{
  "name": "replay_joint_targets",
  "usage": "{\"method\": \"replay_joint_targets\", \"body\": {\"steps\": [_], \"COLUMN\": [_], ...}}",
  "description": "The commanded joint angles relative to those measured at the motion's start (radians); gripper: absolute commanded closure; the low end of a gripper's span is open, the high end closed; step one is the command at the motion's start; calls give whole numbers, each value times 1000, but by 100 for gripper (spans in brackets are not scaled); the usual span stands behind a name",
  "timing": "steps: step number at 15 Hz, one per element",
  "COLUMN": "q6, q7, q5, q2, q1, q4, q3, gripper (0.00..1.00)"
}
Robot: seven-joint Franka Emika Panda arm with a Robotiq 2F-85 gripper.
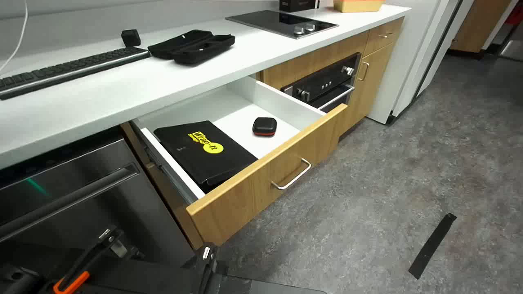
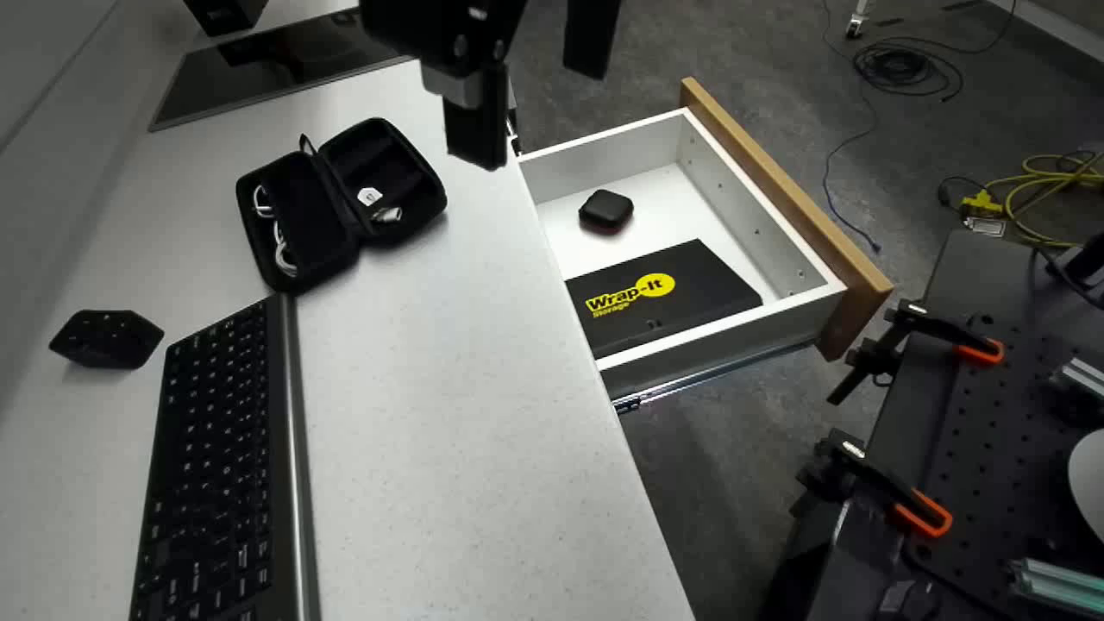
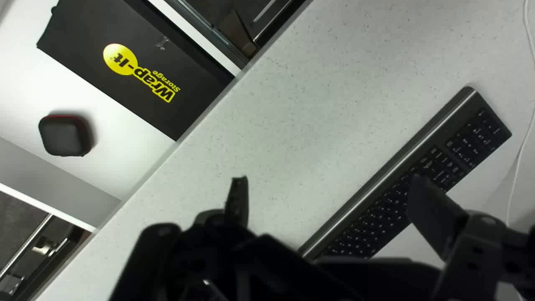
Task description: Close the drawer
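Note:
The drawer stands pulled out below the counter, its wide light-wood front (image 1: 245, 188) and slim silver bar handle (image 1: 292, 175) facing the floor area. In an exterior view its white inside and wood front edge (image 2: 776, 190) show from above. In the wrist view part of its white interior (image 3: 113, 104) shows at upper left, and its front is out of frame. My gripper (image 2: 535, 108) is open and empty above the counter, apart from the drawer. Its spread fingers also show in the wrist view (image 3: 329, 182), over the countertop and keyboard. The gripper is out of view in an exterior view.
In the drawer lie a black Wrap-It case (image 1: 208, 151) and a small black case (image 1: 264, 126). On the counter (image 2: 466, 388) are a keyboard (image 2: 216, 466), an open black case (image 2: 341, 203) and a black block (image 2: 108, 338). A dark mount with orange clamps (image 2: 957, 414) stands near the drawer front.

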Motion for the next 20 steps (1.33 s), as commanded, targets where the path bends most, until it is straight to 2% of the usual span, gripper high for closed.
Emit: {"method": "replay_joint_targets", "body": {"steps": [1, 6, 9, 12, 15, 20], "q6": [-3, 2, 9, 36, 74, 222], "q7": [1, 2, -3, -14, 4, 61], "q5": [-1, -4, -27, -69, -130, -224], "q2": [1, 2, -23, -41, -21, 42], "q1": [1, -1, -29, -92, -191, -365], "q4": [2, -2, -58, -143, -216, -291], "q3": [0, 1, -21, -78, -148, -240], "gripper": [0, 0, 0, 0, 0, 0]}}
